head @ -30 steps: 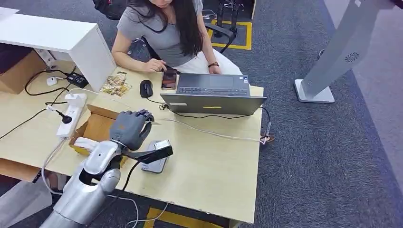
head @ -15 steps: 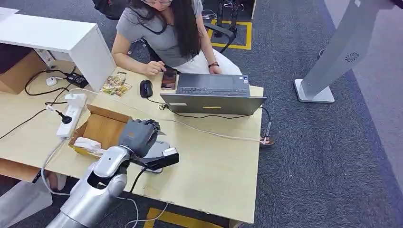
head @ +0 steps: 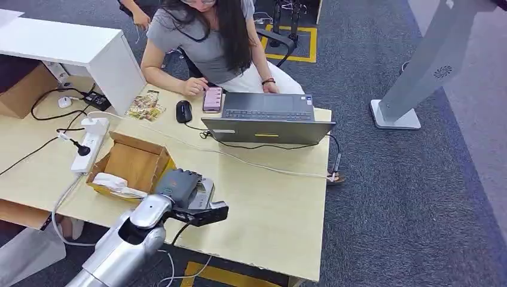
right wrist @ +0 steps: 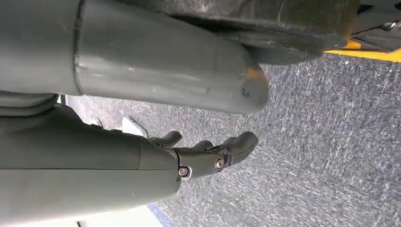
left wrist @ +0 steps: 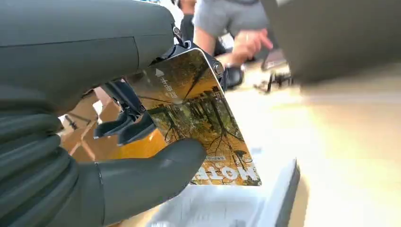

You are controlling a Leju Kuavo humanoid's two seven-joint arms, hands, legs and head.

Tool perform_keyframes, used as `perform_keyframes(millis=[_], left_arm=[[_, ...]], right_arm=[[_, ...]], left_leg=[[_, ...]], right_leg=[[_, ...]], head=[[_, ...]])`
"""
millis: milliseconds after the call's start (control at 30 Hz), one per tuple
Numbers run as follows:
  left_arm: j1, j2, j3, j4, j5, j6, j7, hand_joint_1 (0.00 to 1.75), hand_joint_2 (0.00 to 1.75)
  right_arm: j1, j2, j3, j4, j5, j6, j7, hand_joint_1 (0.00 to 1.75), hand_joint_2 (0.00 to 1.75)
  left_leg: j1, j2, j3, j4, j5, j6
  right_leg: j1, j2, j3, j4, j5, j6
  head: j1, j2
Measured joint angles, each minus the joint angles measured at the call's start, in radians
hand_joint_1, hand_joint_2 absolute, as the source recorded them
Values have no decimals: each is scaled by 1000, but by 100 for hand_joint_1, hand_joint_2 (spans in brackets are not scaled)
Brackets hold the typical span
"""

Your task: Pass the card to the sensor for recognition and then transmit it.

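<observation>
My left hand (head: 177, 185) holds a card (left wrist: 198, 118) printed with yellow autumn trees, pinched between thumb and fingers (left wrist: 142, 184). The card hangs just above the grey-white sensor (left wrist: 246, 208), which lies flat on the wooden table (head: 269, 203). In the head view the hand covers most of the sensor (head: 206, 186), beside the cardboard box (head: 128, 161). My right hand (right wrist: 208, 156) hangs over the grey carpet with its fingers loosely apart and nothing in them.
A person (head: 209, 36) sits at the far side using a phone (head: 213, 98), behind an open laptop (head: 267, 119). A mouse (head: 183, 110), a power strip (head: 89, 140) and cables lie on the table. The box holds a white item (head: 110, 181).
My left hand has come down and toward the near right, from over the cardboard box onto the sensor, carrying the card. The person's phone screen has lit up.
</observation>
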Motion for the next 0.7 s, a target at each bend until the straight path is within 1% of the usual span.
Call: perform_keyframes(millis=[133, 267, 367, 500, 533, 633, 700], left_arm=[[-8, -3, -11, 25, 2, -25, 26, 175, 175], [-24, -6, -15, 51, 27, -45, 25, 175, 175], [-37, -7, -18, 73, 69, -65, 16, 175, 175], [-46, -8, -18, 83, 99, -61, 17, 175, 175], [-49, -8, -18, 83, 103, -45, 24, 175, 175], [-50, -10, -18, 83, 93, 36, 48, 175, 175], [-55, -10, -12, 69, 66, 109, 64, 175, 175]], right_arm=[[0, 0, 0, 0, -3, 0, 5, 0, 0], [0, 0, 0, 0, -3, -2, 11, 0, 0], [0, -1, 0, 0, -3, -3, 14, 0, 0], [0, -2, 0, 0, -12, -3, 13, 0, 0], [0, -2, 0, 0, -15, -2, 11, 0, 0], [1, -2, 0, 0, -21, 2, 1, 0, 0], [2, -3, 0, 0, -22, 8, -8, 0, 0]], left_leg=[[0, 0, 0, 0, 0, 0], [0, -1, 2, 0, 0, 0], [0, -1, 4, -1, 1, 1], [0, -1, 6, -1, 1, 1], [0, -1, 6, -1, 1, 1], [0, -1, 5, 0, 2, 1], [0, -1, 3, 0, 3, 0]], right_leg=[[0, -1, 1, 0, 0, 0], [0, -1, 3, 0, 0, 0], [0, -2, 5, 0, 0, 0], [0, -2, 7, 0, 0, 0], [0, -2, 7, 0, 0, 0], [0, -2, 6, 0, 1, 0], [0, -2, 4, 0, 2, -1]], head=[[0, 0], [0, 0], [0, 0], [0, 0], [0, 0], [0, 0], [0, 0]])
